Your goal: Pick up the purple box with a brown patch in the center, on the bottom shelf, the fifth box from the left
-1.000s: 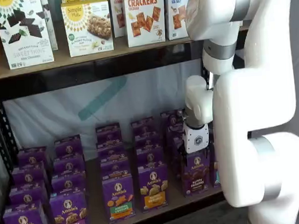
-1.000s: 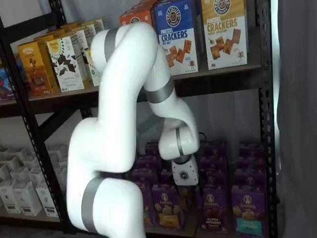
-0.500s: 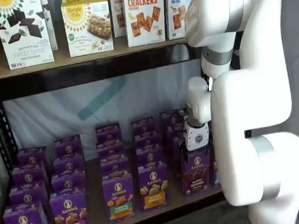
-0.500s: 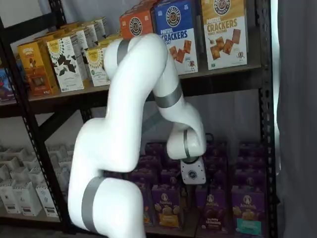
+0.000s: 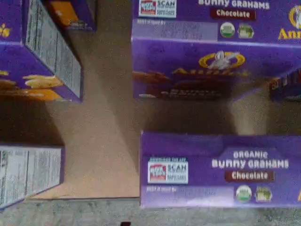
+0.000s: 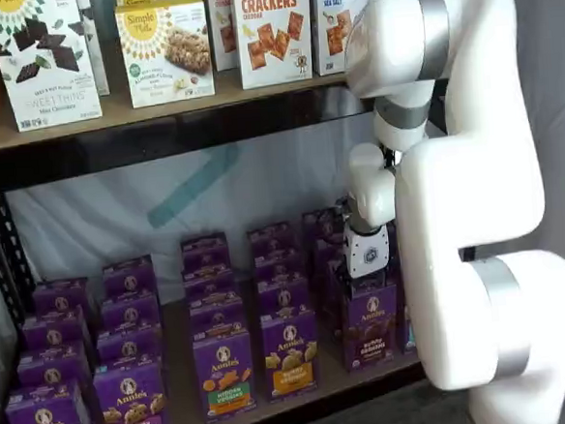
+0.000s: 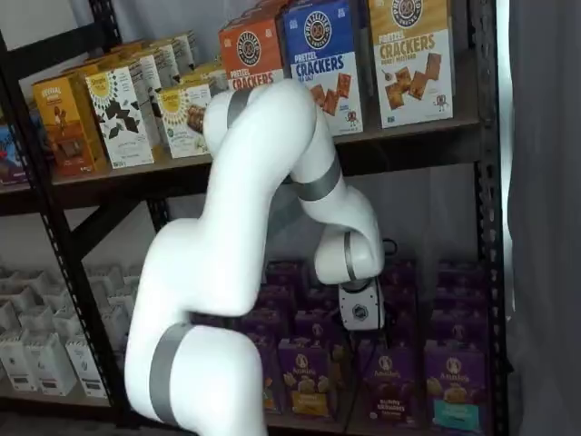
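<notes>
Above the purple box (image 6: 370,324) | bottom shelf (image 6: 314,388) | claw (image 6: 369,282): jaws spread wide, holding nothing

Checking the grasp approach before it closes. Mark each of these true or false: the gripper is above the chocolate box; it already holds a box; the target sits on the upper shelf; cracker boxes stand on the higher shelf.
1. The gripper hangs just above the purple box. True.
2. It already holds a box. False: nothing is lifted; the box stands on the bottom shelf.
3. The target sits on the upper shelf. False: bottom shelf.
4. Cracker boxes stand on the higher shelf. True.
</notes>
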